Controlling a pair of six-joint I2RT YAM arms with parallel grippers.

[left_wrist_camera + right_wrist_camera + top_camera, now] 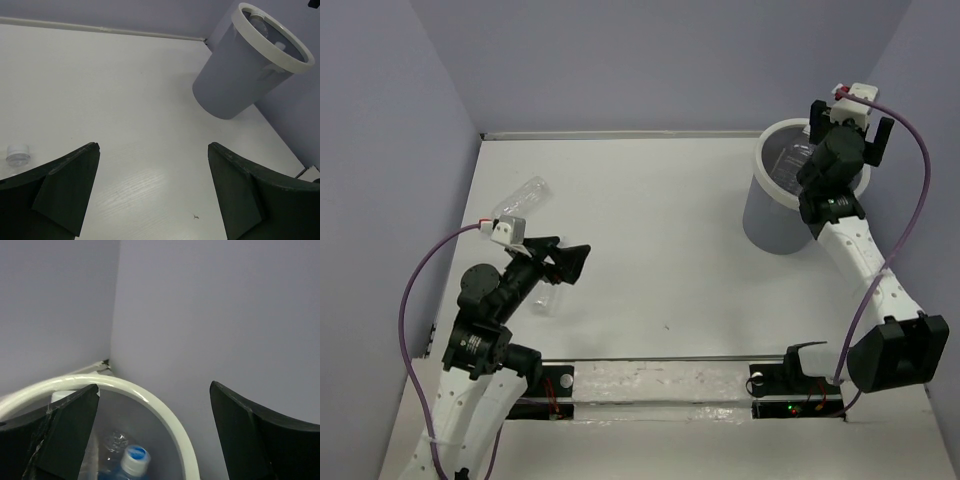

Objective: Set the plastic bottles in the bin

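The bin, grey with a white rim, stands at the far right. A blue-capped plastic bottle and other clear ones lie inside it. My right gripper hangs open over the bin's far edge, and nothing is between its fingers. One clear plastic bottle lies on the table at the far left. Another lies beside the left arm. My left gripper is open and empty above the table, pointing towards the bin. A white bottle cap shows at the left edge of the left wrist view.
Lavender walls close in the white table at the back and on both sides, and the bin stands in the back right corner. A small dark mark is on the tabletop near the left gripper.
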